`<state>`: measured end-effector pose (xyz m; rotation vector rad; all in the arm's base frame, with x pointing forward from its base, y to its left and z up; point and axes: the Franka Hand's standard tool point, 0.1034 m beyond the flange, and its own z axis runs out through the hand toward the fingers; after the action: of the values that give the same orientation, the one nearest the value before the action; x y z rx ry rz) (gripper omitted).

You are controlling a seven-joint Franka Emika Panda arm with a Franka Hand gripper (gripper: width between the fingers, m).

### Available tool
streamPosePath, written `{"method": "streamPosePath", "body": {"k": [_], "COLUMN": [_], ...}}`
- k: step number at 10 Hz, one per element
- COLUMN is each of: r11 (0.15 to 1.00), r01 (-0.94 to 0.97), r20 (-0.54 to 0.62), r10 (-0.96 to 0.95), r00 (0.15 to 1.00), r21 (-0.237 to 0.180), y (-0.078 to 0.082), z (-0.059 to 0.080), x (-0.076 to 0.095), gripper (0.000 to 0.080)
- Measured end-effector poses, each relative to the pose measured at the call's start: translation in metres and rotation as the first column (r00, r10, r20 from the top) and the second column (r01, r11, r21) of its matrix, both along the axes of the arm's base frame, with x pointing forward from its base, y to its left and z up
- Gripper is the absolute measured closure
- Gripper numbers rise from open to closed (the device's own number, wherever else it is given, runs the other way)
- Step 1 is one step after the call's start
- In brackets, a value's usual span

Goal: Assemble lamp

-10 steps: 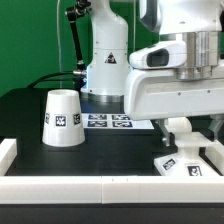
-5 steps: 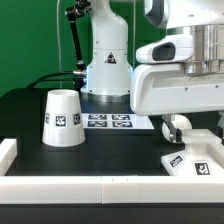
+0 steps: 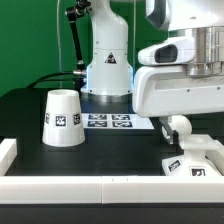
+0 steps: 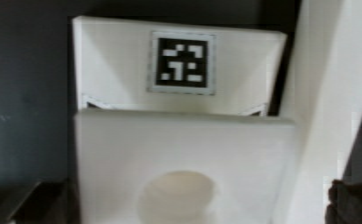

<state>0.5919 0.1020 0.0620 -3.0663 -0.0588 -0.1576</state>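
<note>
white cone shade (image 3: 62, 118) stands wide end down at the exterior view's left; tagged square base (image 3: 197, 160) sits well apart, right.

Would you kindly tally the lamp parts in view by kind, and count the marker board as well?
Shade: 1
Base: 1
Bulb: 1
Marker board: 1
Total: 4

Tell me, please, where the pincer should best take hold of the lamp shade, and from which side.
Probably the narrower top end of the lamp shade, from straight above, closing across its round wall. It stands upright, wide end down, on the black table, with nothing touching it, so the top is free.
</note>
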Motion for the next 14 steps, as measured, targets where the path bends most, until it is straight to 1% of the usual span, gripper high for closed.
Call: {"method": "streamPosePath", "body": {"k": [1,2,3,4,5,7,8,9,12,13,14], "r11": [1.0,0.996,0.991,0.984,0.978,0.963,0.948,0.936,0.938,0.909,0.863], "r01": [0.029,0.088,0.136,0.178,0.207,0.269,0.317,0.351,0.344,0.415,0.504], "r20": [-0.011,-0.031,-0.049,-0.072,-0.089,-0.131,-0.15,-0.164,-0.164,-0.179,-0.206], "r10": [-0.029,-0.088,-0.136,-0.178,-0.207,-0.267,-0.311,-0.341,-0.335,-0.402,-0.486], "r00": [1.0,0.996,0.99,0.981,0.974,0.955,0.939,0.926,0.928,0.898,0.849], "r21": [0.0,0.001,-0.001,-0.006,-0.006,0.003,0.021,0.035,0.034,0.038,0.039], "y": [0.0,-0.003,-0.006,-0.011,-0.015,-0.022,-0.023,-0.026,-0.025,-0.024,-0.024], "z": [0.008,0.016,0.026,0.03,0.031,0.023,0.016,0.011,0.012,0.011,0.009], "x": [-0.004,-0.014,-0.028,-0.043,-0.056,-0.081,-0.091,-0.096,-0.095,-0.099,-0.106], "gripper": [0.0101,0.0101,0.0101,0.0101,0.0101,0.0101,0.0101,0.0101,0.0101,0.0101,0.0101]}}
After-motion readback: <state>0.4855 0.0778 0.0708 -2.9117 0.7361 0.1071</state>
